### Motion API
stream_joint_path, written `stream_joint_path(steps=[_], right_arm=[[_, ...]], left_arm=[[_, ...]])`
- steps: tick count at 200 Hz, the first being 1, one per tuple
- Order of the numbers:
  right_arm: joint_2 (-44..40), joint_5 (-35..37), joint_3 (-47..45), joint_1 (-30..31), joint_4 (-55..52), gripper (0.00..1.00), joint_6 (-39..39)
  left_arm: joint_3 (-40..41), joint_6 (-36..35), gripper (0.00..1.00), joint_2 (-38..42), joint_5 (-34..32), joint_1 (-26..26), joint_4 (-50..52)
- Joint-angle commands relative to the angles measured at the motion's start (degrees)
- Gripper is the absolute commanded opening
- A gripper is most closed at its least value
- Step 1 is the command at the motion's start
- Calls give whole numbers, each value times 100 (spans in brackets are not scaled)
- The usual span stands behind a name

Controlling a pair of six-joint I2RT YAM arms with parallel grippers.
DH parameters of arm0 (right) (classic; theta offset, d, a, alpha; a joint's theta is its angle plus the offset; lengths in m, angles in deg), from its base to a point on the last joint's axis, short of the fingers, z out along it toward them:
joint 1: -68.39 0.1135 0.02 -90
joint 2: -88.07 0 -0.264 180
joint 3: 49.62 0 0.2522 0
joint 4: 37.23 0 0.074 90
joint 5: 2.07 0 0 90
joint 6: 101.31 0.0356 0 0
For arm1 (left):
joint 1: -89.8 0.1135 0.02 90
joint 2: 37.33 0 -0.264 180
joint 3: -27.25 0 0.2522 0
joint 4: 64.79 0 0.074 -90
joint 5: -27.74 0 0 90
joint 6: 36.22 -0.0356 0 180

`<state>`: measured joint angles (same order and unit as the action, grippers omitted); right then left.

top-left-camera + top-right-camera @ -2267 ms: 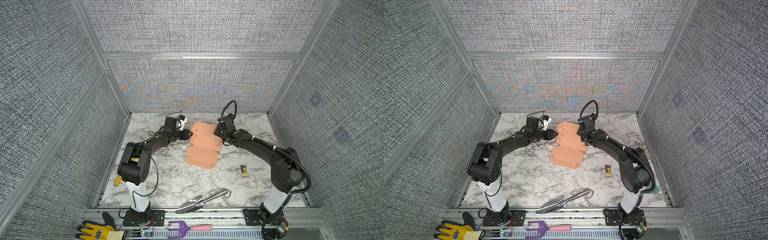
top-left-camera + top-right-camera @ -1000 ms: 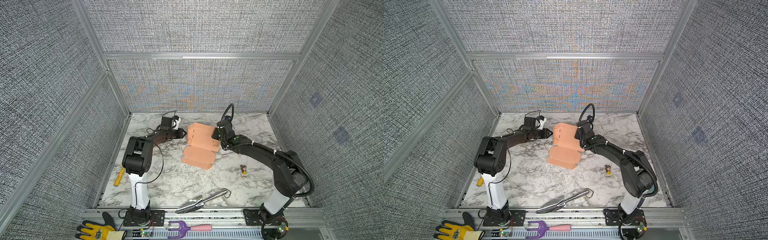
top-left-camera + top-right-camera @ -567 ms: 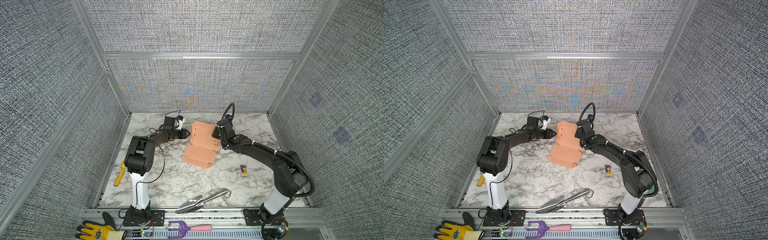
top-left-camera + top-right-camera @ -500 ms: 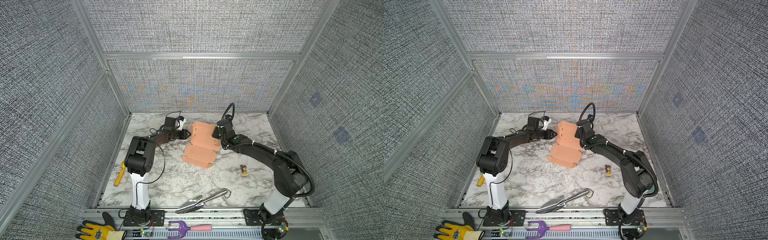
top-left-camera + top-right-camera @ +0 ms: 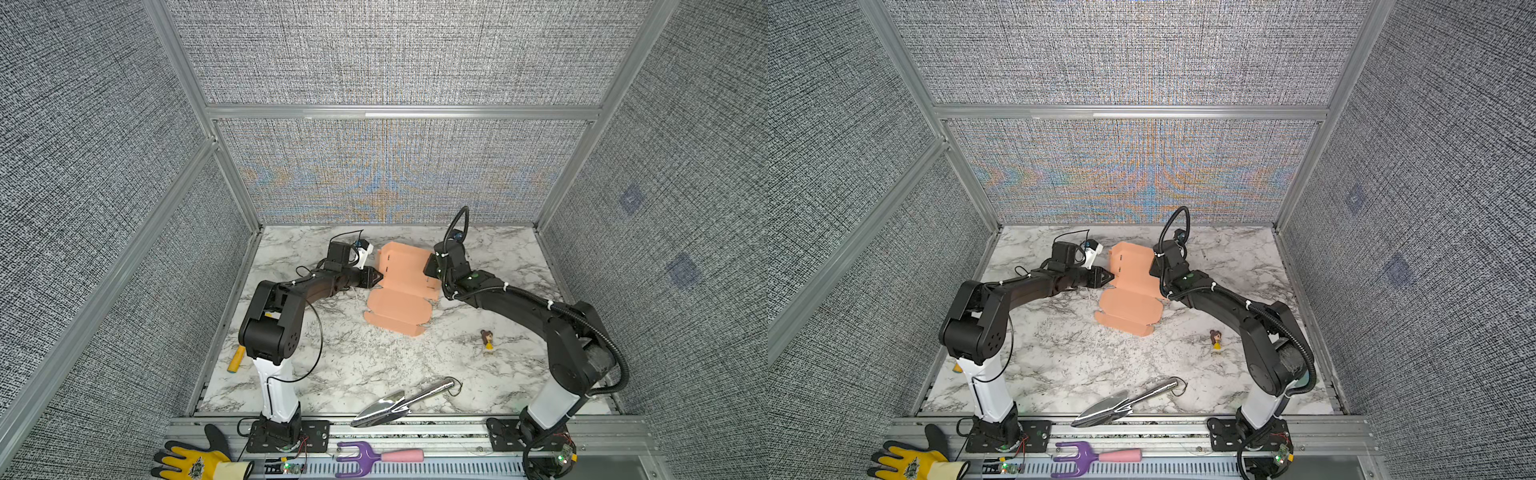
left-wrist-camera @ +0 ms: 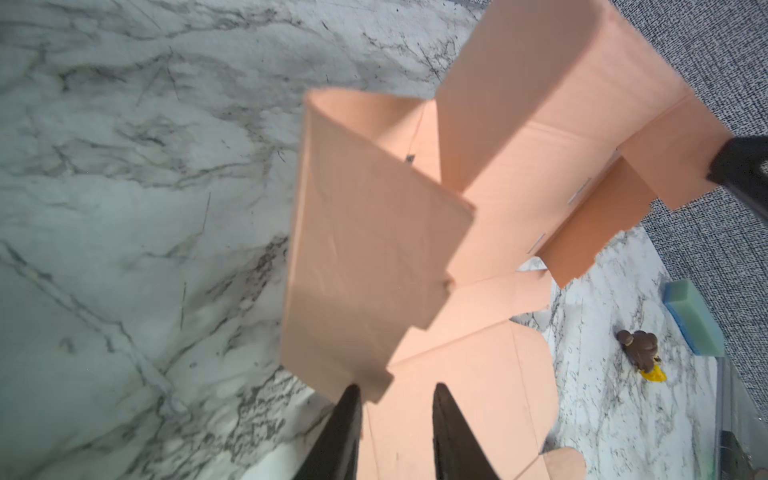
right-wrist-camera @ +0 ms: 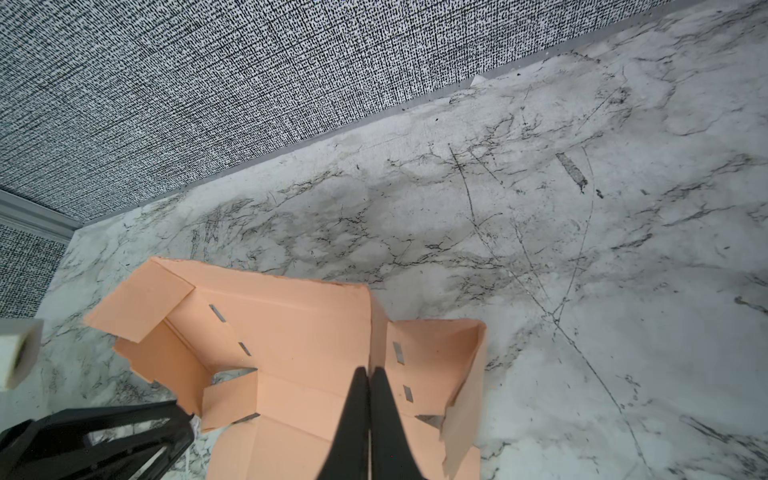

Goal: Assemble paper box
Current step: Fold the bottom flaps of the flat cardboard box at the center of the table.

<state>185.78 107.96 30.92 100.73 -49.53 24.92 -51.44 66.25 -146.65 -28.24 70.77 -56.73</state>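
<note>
Found paper box (image 5: 401, 286) half-folded on surface (image 5: 374, 365), beyond trowel (image 5: 399, 405). Pinched side wall with right claw (image 7: 369, 370) pressed together; had left claw (image 6: 397, 388) slightly spread at flap corner. Needed slow inward push along crease.

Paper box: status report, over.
Left pincer open, at flap corner. Right pincer shut on paper box wall. Walls partly up, lid flap flat. Nothing blocking.

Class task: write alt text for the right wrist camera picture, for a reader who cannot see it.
The right end effector, shut, meets a raised side wall of the half-folded salmon paper box on a marble table; the left end effector reaches its opposite side.
</note>
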Motion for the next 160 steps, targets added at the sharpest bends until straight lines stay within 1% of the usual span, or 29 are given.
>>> stream_joint_path(steps=[1, 17, 43, 64, 88, 126, 160], right_arm=[[-144, -50, -314, 27, 671, 0, -376], [-225, -23, -559, 35, 1003, 0, -507], [-270, 4, -686, 67, 1167, 0, -577], [-310, 17, -710, 127, 1245, 0, -616], [-357, 44, -714, 193, 1307, 0, -691], [-437, 61, -737, 294, 1352, 0, -729], [-480, 86, -787, 368, 1444, 0, -764]], left_arm=[[271, 102, 31, 254, -23, -5, -363], [498, 215, 30, 402, 2, -5, -493], [889, 335, 27, 560, -24, -5, -737], [948, 330, 25, 502, -79, -5, -685], [1085, 405, 25, 453, -121, -5, -878], [842, 449, 26, 222, -230, -5, -843], [625, 625, 27, 58, -370, -30, -801]])
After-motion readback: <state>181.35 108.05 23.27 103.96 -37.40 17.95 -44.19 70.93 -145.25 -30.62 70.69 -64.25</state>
